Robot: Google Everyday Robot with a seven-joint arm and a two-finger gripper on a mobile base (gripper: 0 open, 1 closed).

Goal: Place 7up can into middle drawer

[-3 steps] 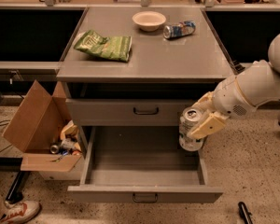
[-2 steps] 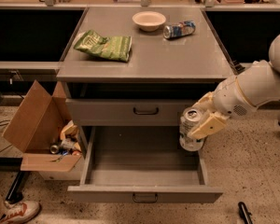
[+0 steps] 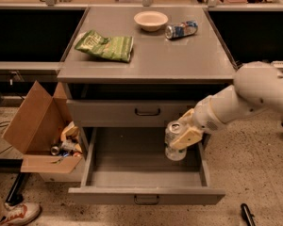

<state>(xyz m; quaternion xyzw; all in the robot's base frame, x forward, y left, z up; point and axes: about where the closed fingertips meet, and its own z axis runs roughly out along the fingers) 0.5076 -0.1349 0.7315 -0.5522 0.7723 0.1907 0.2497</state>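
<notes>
The 7up can (image 3: 172,134) is silvery-white with a silver top and stands upright in my gripper (image 3: 179,136), which is shut on it. The can hangs over the right part of the middle drawer (image 3: 132,161), which is pulled wide open, its handle (image 3: 145,200) at the front. The drawer's grey floor shows bare. My white arm (image 3: 247,98) reaches in from the right.
The drawer above (image 3: 127,112) is shut. On the cabinet top lie a green chip bag (image 3: 105,45), a white bowl (image 3: 151,20) and a blue-and-silver can (image 3: 181,29) on its side. An open cardboard box (image 3: 40,128) with trash stands at the left. A shoe (image 3: 14,214) is at bottom left.
My gripper and the can have moved left, further over the open drawer.
</notes>
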